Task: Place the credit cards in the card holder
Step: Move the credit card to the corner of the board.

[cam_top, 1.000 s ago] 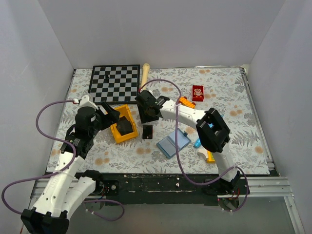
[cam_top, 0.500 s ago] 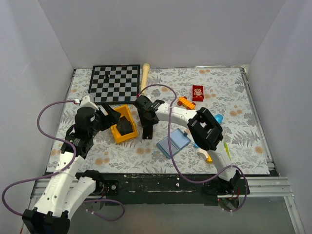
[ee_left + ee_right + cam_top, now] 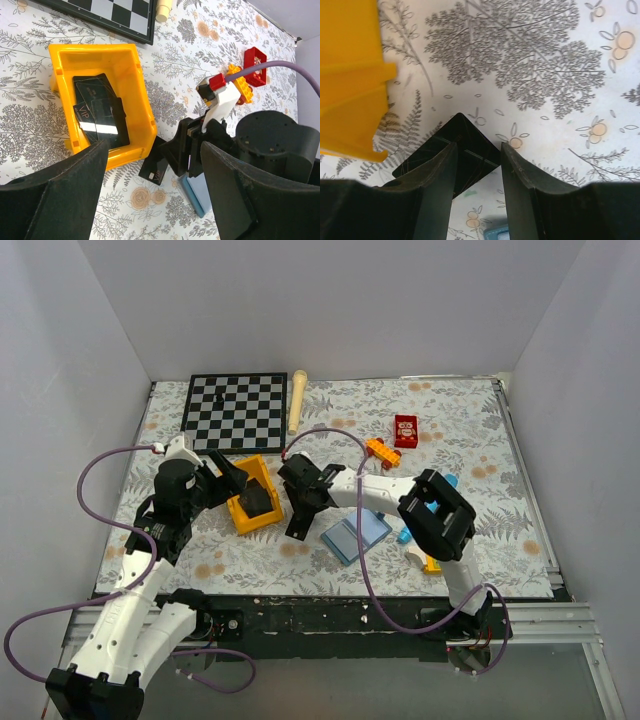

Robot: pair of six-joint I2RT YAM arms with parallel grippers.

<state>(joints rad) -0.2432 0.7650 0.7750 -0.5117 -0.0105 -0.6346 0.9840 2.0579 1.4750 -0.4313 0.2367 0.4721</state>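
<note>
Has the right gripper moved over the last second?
Yes. The right gripper has come toward the near edge, away from the chessboard, and now straddles the black card beside the yellow bin.

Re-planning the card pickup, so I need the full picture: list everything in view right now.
credit card: one, black, flat on the floral cloth beside the yellow bin
stacked cards: count unclear, black, inside the yellow bin
card holder: one, slate-blue, front centre
yellow bin: one, yellow, left of centre
chessboard: one, black-and-white, far left
chess piece: one, black, on the chessboard
wooden stick: one, beige, right of the chessboard
red box: one, red, far side, right of centre
orange brick: one, orange, beside the red box
blue toy: one, bright blue, just right of the card holder
floral cloth: one, white-grey, covering the table
left gripper: one, black, open by the yellow bin
right gripper: one, black, open, straddling the credit card
</note>
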